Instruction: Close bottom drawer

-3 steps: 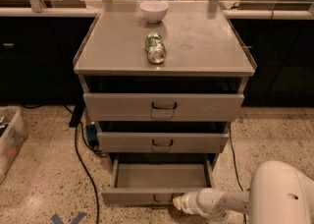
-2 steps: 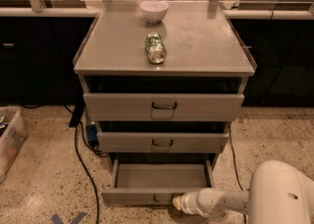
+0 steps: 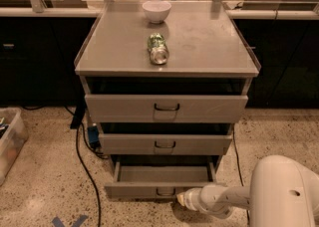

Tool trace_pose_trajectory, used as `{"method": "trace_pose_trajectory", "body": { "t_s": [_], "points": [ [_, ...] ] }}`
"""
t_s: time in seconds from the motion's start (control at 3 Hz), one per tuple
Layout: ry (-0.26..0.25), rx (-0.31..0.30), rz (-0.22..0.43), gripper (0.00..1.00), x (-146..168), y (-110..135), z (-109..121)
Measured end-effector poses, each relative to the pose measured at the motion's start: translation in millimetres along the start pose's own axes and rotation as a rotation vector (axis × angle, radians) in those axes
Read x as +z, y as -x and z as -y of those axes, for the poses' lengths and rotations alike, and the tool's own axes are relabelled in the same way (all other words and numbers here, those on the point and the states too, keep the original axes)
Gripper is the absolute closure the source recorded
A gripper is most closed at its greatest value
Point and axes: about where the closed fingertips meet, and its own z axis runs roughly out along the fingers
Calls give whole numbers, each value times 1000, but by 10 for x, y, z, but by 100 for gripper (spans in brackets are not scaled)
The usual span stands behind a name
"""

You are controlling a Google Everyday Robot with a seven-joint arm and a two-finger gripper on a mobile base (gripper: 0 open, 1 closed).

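Note:
The bottom drawer point(image 3: 149, 189) is the lowest of the cabinet's three grey drawers. It stands pulled out, its shallow tray bare, with a small dark wire handle point(image 3: 164, 191) on its low front. My gripper point(image 3: 181, 198) reaches in from the lower right on a white arm. Its tip is at the right part of the drawer's front, just right of the handle.
The two taller drawers point(image 3: 166, 107) point(image 3: 165, 144) above are also slightly out. On the cabinet top point(image 3: 209, 42) lie a green can point(image 3: 158, 49) on its side and a white bowl point(image 3: 156, 11). A black cable point(image 3: 82, 161) runs on the floor at left. A clear bin point(image 3: 9, 141) sits far left.

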Motion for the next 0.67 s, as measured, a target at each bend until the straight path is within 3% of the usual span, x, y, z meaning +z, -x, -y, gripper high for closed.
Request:
{"method": "trace_pose_trajectory", "body": {
  "t_s": [0.33,0.67],
  "points": [
    [-41,-24,59,100,-144,531,122],
    [-33,-20,56,100,-109,470,28]
  ]
}}
